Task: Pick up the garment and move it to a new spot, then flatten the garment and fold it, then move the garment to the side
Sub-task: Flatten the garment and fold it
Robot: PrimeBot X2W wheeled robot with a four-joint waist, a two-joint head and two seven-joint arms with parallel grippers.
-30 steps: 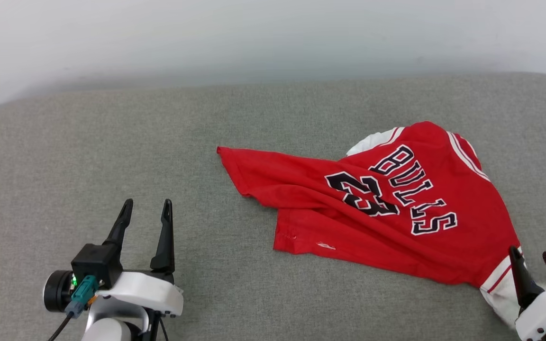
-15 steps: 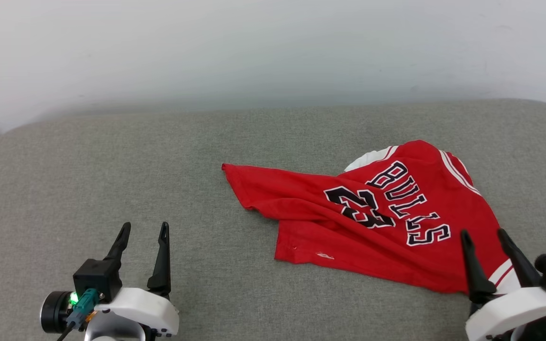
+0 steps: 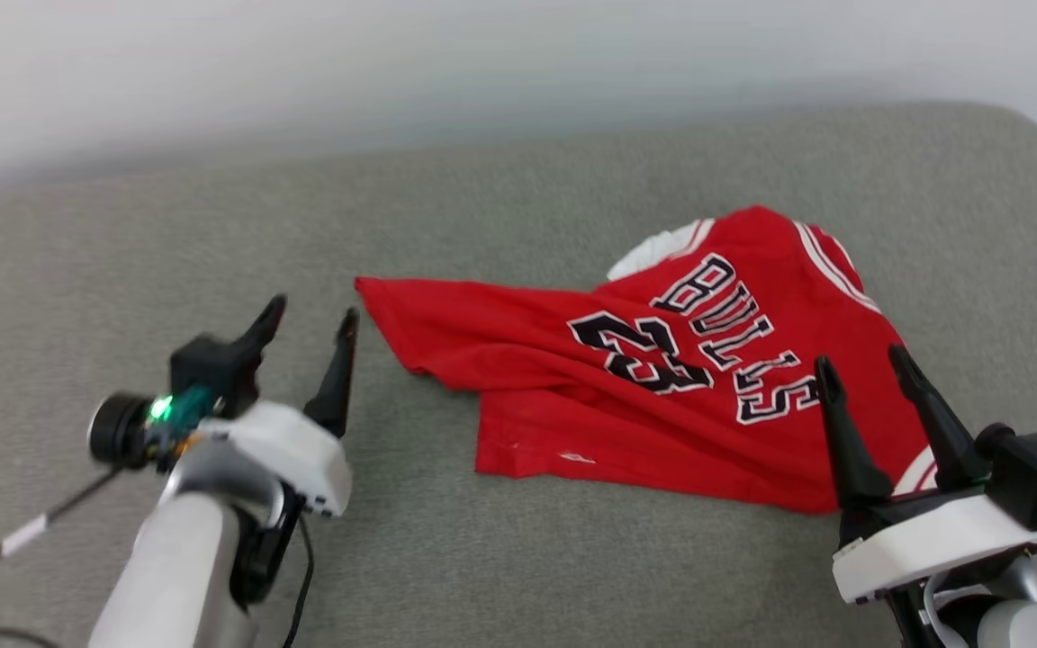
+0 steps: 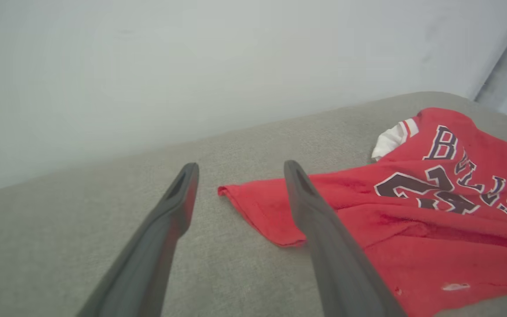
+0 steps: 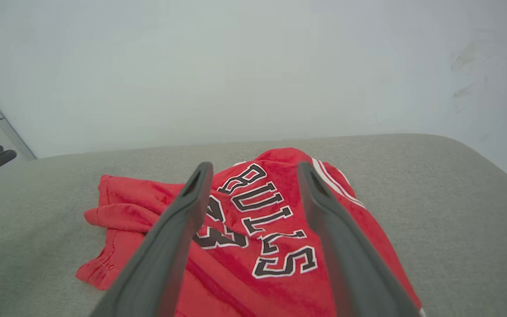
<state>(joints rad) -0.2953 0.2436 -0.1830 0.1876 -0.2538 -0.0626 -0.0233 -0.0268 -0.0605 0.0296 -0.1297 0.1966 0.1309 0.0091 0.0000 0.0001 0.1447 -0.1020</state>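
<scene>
Cushion (image 3: 104, 234) bare left of and beyond garment (image 3: 626, 423); garment heaped at right; wall (image 3: 482, 63) bounds far edge.

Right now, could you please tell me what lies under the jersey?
The jersey rests on the grey cushion; a white sleeve peeks from under its far edge. Anything else beneath the cloth is covered.

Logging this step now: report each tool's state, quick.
Left tool: open, empty, near the garment's corner.
Right tool: open, empty, at the garment's near edge.
</scene>
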